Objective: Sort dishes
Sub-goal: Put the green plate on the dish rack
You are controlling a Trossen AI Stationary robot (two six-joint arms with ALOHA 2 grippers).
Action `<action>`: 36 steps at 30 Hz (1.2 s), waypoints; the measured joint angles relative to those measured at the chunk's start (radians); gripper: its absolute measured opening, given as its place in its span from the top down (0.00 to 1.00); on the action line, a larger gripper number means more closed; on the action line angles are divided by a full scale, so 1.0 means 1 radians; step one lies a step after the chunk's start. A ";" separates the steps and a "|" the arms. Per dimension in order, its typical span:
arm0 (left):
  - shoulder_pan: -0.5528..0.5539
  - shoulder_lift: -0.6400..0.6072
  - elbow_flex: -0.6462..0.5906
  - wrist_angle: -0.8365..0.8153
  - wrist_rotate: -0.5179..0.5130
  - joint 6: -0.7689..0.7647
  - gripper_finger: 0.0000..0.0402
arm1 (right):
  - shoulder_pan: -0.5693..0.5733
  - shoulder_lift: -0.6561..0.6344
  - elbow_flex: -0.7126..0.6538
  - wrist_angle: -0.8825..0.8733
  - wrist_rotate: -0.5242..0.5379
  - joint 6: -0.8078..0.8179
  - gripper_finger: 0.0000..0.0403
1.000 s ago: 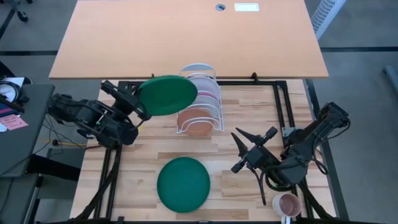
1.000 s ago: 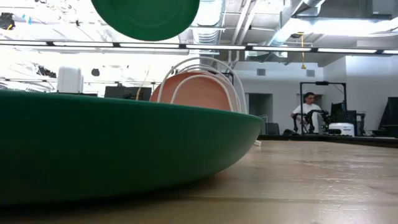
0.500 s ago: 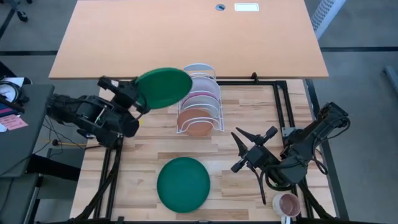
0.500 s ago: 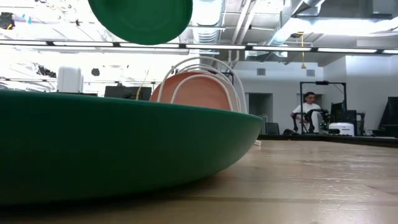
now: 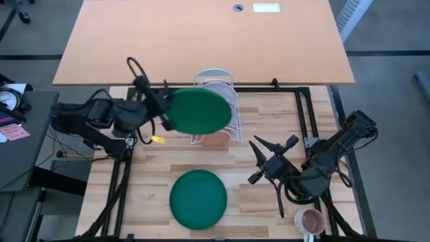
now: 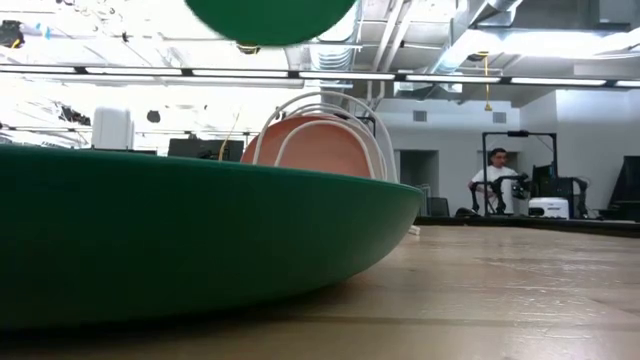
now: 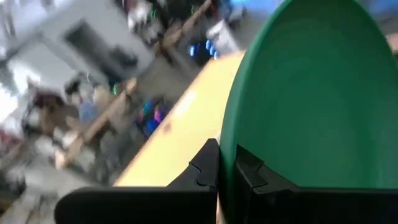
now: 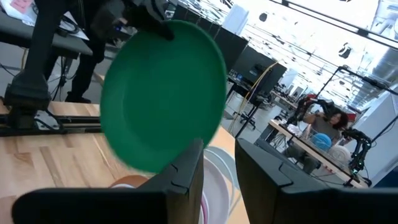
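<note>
My left gripper [image 5: 167, 115] is shut on a dark green plate [image 5: 199, 111] and holds it in the air over the white wire rack [image 5: 216, 75]. In the low view this plate [image 6: 270, 14] hangs at the top edge. The rack holds a white plate [image 5: 227, 94], a pink plate [image 5: 232, 111] and a terracotta plate [image 5: 215, 139], all standing on edge. A second dark green plate [image 5: 198, 198] lies flat on the table near the near edge. My right gripper [image 5: 259, 163] waits open to the right of the rack, pointing at it. My left gripper pinches the raised green plate by its rim [image 7: 226, 163] on the side toward the table's left, one finger [image 7: 208, 167] on each face. The fingers come level from the table's left. The plate is lifted clear and tilted, its face toward my right gripper [image 8: 219, 165].
A small pink mug [image 5: 310, 220] stands at the table's near right corner. A black frame rail [image 5: 269, 89] runs along the far side behind the rack. Bare wood [image 5: 154, 168] lies between the rack and the flat green plate. A person [image 6: 493, 180] sits far off in the room.
My left gripper first carried the green plate slightly toward the far edge, then swung it toward the table's right, over the rack. The wrist turned on the way, so the plate lies a little flatter. My right arm kept still.
</note>
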 joint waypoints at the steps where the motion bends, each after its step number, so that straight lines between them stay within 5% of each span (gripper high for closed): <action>1: 0.005 0.008 -0.002 0.095 0.002 0.076 1.00 | 0.000 0.000 0.000 0.000 0.000 0.000 0.76; 4: 0.032 0.046 -0.003 0.391 0.042 0.310 1.00 | 0.002 0.000 0.000 0.000 0.000 0.000 0.76; 8: 0.094 0.092 -0.003 0.752 0.241 0.605 1.00 | 0.010 0.000 0.000 -0.002 0.000 -0.007 0.76; 13: 0.236 0.123 0.000 0.994 0.326 0.724 1.00 | 0.040 0.000 0.000 -0.008 0.000 -0.046 0.76; 20: 0.518 0.120 0.001 1.150 0.513 0.474 1.00 | 0.107 -0.001 0.000 0.039 0.000 -0.085 0.76; 26: 0.732 0.111 -0.019 0.941 0.575 0.182 1.00 | 0.124 -0.002 0.000 0.069 0.000 -0.114 0.76; 31: 0.831 0.103 -0.163 0.988 0.680 0.035 1.00 | 0.120 -0.002 0.000 0.068 0.000 -0.117 0.76; 36: 0.873 0.044 -0.421 1.234 0.782 0.013 1.00 | 0.118 -0.002 0.000 0.068 0.000 -0.117 0.76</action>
